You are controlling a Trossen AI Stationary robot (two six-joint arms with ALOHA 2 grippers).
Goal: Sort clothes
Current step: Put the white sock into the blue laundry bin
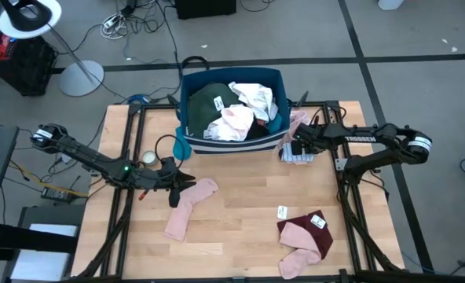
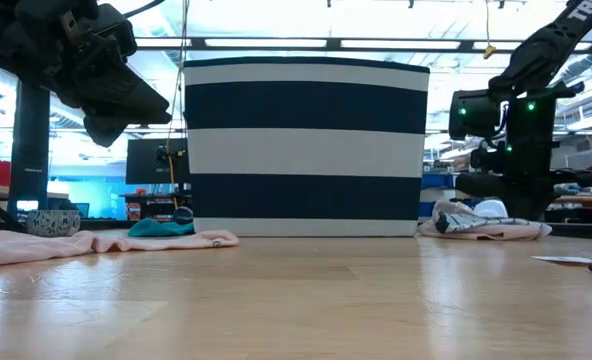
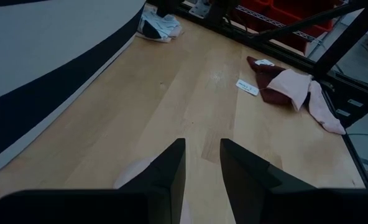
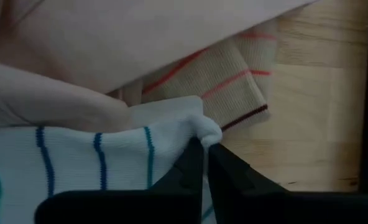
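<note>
The clothes lie partly in the blue-and-white striped bin [image 1: 192, 118], where dark green [image 1: 209, 101], white [image 1: 252, 96] and pink [image 1: 234, 122] pieces are heaped. A white sock with blue stripes [image 4: 78, 162] lies right of the bin on a pink garment [image 4: 140, 37], next to a beige red-striped piece [image 4: 227, 81]. My right gripper [image 4: 206, 152] points down at the sock, shut on it. A pink sock [image 1: 192, 206] lies flat at mid-left. My left gripper [image 3: 202, 162] hovers open over its far end, touching nothing. My right gripper pinches a raised fold at the white striped sock's edge [image 4: 204, 132] between its two fingertips. It comes from above, pointing steeply down. The rest of the sock lies on the pink garment and the table [image 2: 481, 225].
A maroon cloth with a pink sock [image 1: 305, 236] and a white tag [image 1: 282, 212] lie near the front right. A teal item [image 1: 181, 146] and a small bowl [image 1: 148, 159] sit left of the bin. Bare wood [image 1: 240, 196] spreads between the arms.
</note>
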